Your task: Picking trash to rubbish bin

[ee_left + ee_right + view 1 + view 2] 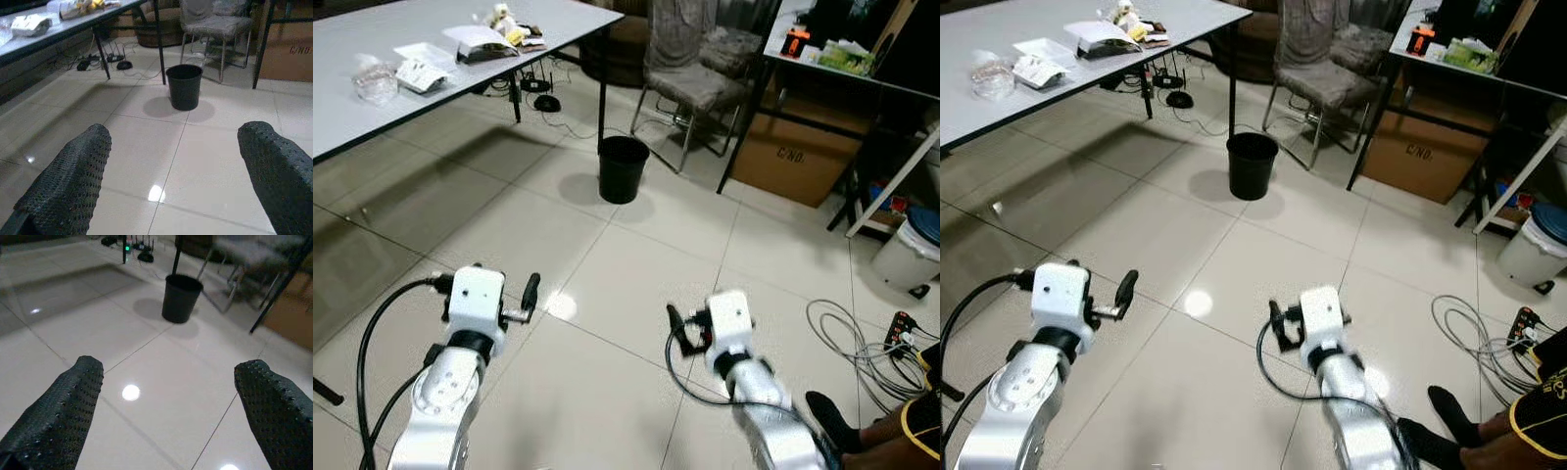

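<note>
A black rubbish bin [624,168] stands open on the tiled floor beside the table leg, about two tiles ahead of me. On the grey table [372,122] at the left lie a crumpled clear plastic wrapper [377,81], white paper packets [421,70] and a pile of mixed scraps [499,34]. Both silver arms are held at about table height over the floor. My left gripper [173,166] is open and holds nothing, with the bin [184,87] seen between its fingers. My right gripper [168,406] is also open and holds nothing, and it faces the bin [181,298].
A grey chair [695,83] stands behind the bin, with a cardboard box [793,157] under a second table to its right. Loose cables [862,343], a white bucket with a blue lid [913,250] and a person's foot [832,421] are at the right.
</note>
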Robot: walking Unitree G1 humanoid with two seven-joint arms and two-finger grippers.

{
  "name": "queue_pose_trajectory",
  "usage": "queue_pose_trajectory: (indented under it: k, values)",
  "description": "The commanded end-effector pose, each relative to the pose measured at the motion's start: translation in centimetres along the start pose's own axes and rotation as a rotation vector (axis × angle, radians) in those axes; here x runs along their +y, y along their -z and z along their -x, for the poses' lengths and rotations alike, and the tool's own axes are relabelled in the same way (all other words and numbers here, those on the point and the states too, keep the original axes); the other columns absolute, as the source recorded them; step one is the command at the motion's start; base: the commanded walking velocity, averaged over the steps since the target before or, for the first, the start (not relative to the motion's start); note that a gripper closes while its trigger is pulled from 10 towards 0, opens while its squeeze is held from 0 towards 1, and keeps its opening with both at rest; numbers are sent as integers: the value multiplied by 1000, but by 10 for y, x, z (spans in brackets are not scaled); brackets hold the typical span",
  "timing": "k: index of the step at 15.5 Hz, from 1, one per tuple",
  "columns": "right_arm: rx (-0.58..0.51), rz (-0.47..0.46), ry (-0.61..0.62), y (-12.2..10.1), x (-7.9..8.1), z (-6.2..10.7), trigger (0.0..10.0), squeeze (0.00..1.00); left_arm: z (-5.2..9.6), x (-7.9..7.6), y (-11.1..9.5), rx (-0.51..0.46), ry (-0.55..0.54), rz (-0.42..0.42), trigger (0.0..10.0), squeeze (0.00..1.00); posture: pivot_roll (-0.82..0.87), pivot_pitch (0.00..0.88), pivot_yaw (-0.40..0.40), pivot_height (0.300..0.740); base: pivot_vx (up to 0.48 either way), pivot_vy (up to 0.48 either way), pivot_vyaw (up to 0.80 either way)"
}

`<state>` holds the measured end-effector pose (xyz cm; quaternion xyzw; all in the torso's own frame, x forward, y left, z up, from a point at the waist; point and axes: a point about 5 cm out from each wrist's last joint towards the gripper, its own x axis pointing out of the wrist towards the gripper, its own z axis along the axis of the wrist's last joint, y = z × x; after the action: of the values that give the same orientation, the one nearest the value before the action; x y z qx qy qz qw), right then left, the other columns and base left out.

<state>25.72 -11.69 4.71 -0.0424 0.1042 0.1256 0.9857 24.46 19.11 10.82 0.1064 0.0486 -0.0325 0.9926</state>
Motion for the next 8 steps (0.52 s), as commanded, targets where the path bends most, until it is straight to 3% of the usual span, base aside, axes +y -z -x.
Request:
queue_pose_trajectory:
  k: [1,8]
  values:
    - [-22,9,7,-5,-4,0,10000,0,-1,-3,-3,-16,10,1,10000,0,63,0,-82,740,0,0,706]
    - [-21,6,-28,-7,-3,-4,10000,0,0,-3,2,2,-10,13,10000,0,77,0,-108,740,320,0,800]
